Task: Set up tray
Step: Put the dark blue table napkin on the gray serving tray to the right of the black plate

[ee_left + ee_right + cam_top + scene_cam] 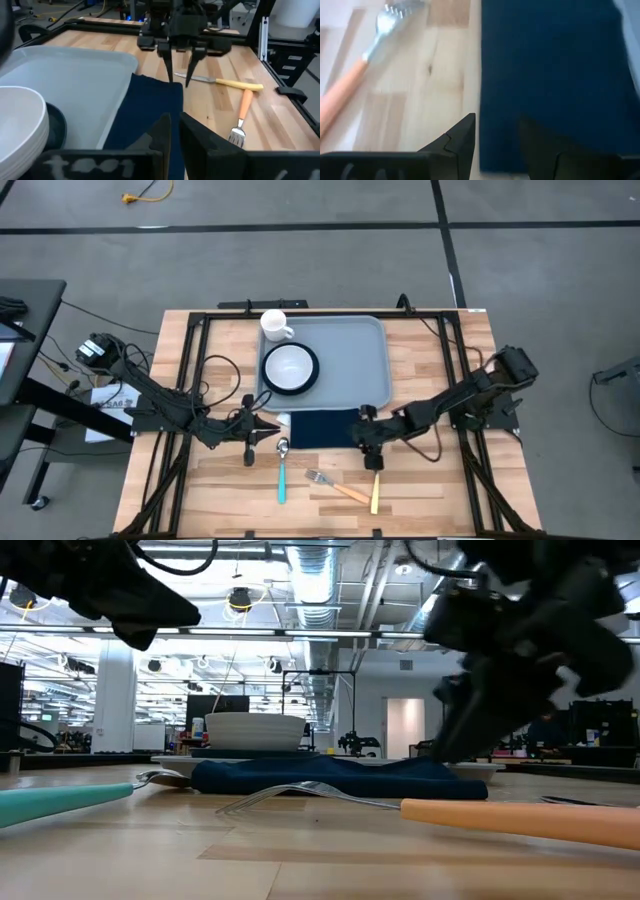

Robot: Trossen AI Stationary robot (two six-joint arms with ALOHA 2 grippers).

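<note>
Over the napkin's (322, 428) right edge, the right gripper (366, 442) hangs with fingers parted, grasping nothing — pinch only that edge. Left gripper (268, 425), also parted, waits opposite. Behind lies the tray (352, 360) — lift cloth clear of its rim.

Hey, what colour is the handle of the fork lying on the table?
Orange: the metal fork's foam-like handle, clearest in the left wrist view.

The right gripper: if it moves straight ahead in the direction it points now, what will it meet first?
Most likely the dark navy napkin. The right gripper has its fingers open and aims at the napkin's edge, and the cloth fills the view just ahead. Whether the fingers already touch it cannot be told from these views.
</note>
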